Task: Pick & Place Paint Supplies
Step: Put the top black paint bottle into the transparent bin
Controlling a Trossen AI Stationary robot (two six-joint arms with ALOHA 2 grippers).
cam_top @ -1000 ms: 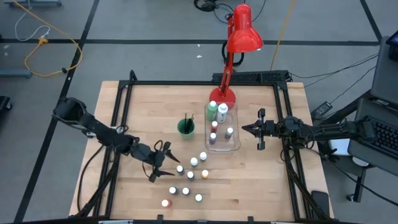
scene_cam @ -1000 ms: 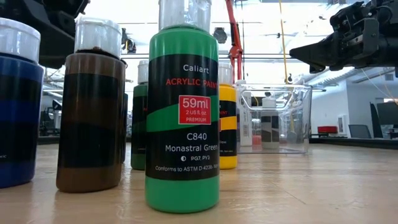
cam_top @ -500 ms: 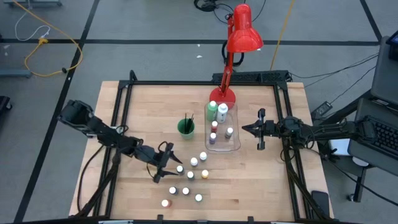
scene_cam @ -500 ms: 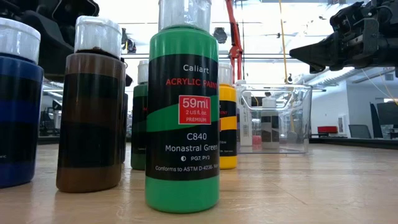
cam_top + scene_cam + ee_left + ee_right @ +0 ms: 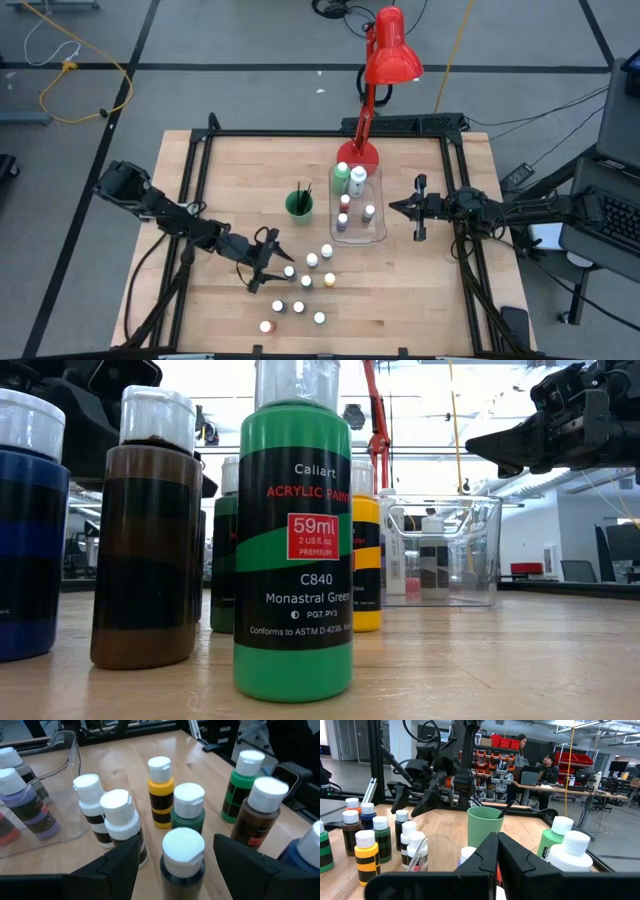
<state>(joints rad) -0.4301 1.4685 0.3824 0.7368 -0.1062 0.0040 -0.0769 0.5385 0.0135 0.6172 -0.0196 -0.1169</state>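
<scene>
Several small white-capped paint bottles stand upright in a loose cluster near the table's front edge. My left gripper is open at the cluster's left side. In the left wrist view its fingers stand on either side of a dark-bodied bottle, with gaps showing. Other bottles stand inside the clear bin. Brushes stick up from the green cup. My right gripper waits shut, to the right of the bin.
A red desk lamp rises from its base at the table's far edge, behind the bin. A black frame rims the table. People sit in the room beyond it. Bare wood lies right of the cluster.
My left gripper has edged toward the table's right and slightly down, closer in on the bottle cluster, then kept still. No bottle has moved.
</scene>
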